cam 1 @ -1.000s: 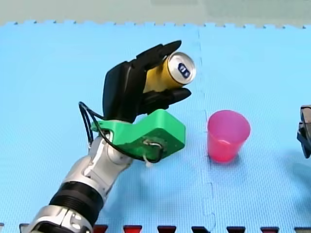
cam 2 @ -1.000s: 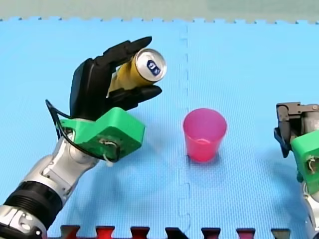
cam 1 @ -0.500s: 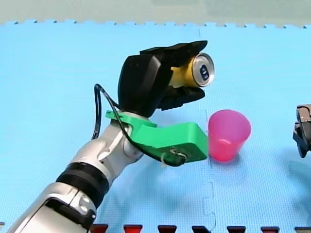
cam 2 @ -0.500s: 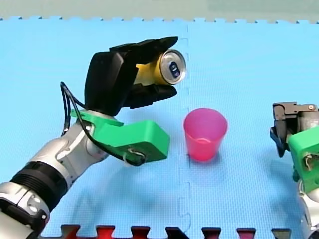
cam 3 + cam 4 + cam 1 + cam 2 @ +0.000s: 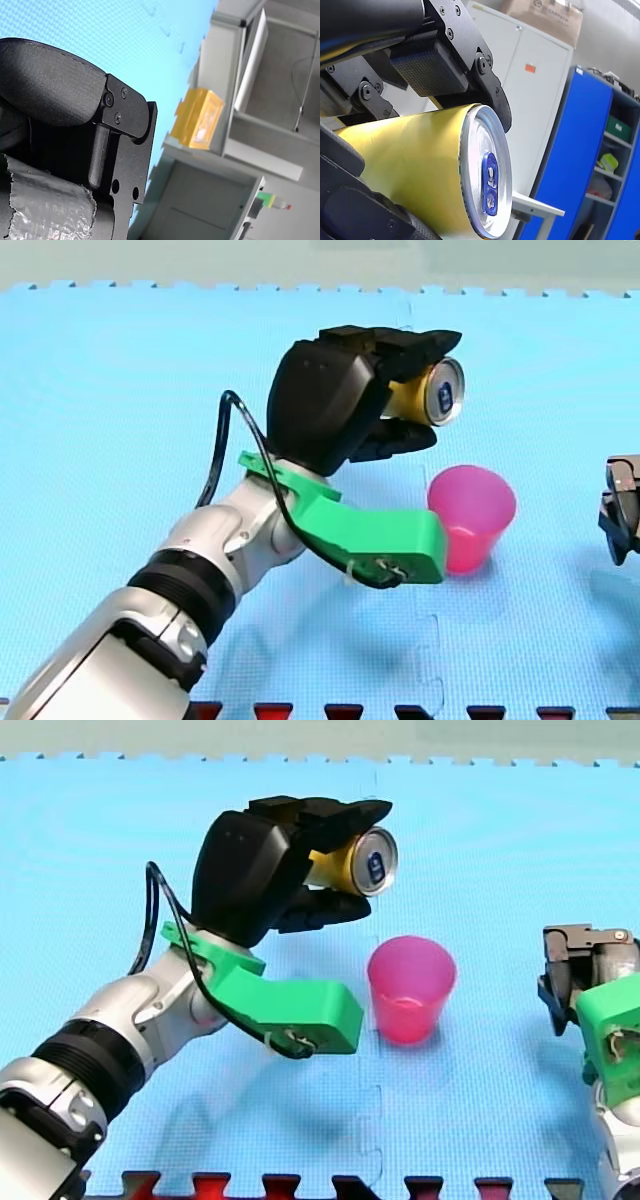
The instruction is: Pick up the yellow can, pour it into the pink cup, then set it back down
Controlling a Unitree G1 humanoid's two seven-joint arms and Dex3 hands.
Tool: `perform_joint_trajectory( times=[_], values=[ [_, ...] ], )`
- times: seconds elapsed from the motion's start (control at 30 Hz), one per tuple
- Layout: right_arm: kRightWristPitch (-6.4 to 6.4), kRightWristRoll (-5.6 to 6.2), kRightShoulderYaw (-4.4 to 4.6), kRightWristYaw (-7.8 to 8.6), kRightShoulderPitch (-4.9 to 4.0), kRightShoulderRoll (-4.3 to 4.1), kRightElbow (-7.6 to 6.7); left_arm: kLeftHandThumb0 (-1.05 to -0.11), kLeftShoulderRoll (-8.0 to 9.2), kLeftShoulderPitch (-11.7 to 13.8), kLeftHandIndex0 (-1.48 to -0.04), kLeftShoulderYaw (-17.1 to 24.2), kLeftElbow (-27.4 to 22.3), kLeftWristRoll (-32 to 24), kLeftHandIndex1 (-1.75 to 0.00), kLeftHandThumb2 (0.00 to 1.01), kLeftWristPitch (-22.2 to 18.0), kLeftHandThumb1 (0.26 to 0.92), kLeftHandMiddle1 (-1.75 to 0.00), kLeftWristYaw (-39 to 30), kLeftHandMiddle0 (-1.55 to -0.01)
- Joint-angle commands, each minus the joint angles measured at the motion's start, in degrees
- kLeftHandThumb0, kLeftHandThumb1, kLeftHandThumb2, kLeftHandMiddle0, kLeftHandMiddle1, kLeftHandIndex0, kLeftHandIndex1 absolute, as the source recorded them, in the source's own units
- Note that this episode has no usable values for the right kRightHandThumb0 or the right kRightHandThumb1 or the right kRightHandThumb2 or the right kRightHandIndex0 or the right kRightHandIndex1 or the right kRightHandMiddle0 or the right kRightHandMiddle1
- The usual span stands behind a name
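Yellow can (image 5: 350, 866) is up off the blue foam mat (image 5: 480, 840), clamped in the left hand (image 5: 265, 870). The can is tipped onto its side: its long axis is near horizontal, and the silver lid end with the blue tab (image 5: 489, 187) faces toward the right side of the mat. The base end is hidden behind the hand.

Fingers (image 5: 335, 812) are closed over the top of the can body, with the thumb (image 5: 325, 910) wrapped underneath, so the can is pinched between them. Only the lid end sticks out past the fingertips. The second wrist view gives the same grip: black finger pads (image 5: 427, 67) press on the upper side of the yellow wall and black hand parts cradle it from below.

The can's mouth is above the pink cup (image 5: 411, 988) and a bit to its left, apart from the rim. The cup stands upright on the mat, mouth up. The green wrist bracket (image 5: 290, 1005) on the left arm hangs just beside the cup's left wall.

The right hand (image 5: 575, 975) is at the right edge of the mat, well apart from the cup.
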Motion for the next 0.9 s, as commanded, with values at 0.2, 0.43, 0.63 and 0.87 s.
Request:
perform_joint_trajectory(
  times=[0.2,0.43,0.63,0.87],
  values=[
    [-0.05,0.87,-0.48,0.58,-0.26,0.00,0.13,-0.377,0.61,-2.3,-1.25,-3.2,1.8,2.8,0.00,0.00,1.9,0.788,-0.01,4.9,-1.35],
    [-0.31,0.86,-0.47,0.74,-0.19,-0.02,-0.27,-0.373,0.74,-4.3,-1.30,-7.6,3.5,7.9,-0.01,0.00,8.5,0.819,-1.08,11.1,-1.09],
    [-0.74,0.80,-0.35,1.25,0.25,-0.30,-1.04,-0.332,0.73,-5.1,-1.35,-9.3,4.6,8.7,-0.02,0.00,10.2,0.830,-1.62,12.8,-0.87],
    [-0.68,0.98,-0.47,1.65,0.24,-0.31,-1.07,-0.325,0.59,-5.3,-1.35,-10.2,5.1,8.7,-0.03,0.00,11.7,0.838,-1.66,13.6,-0.87]
  ],
)
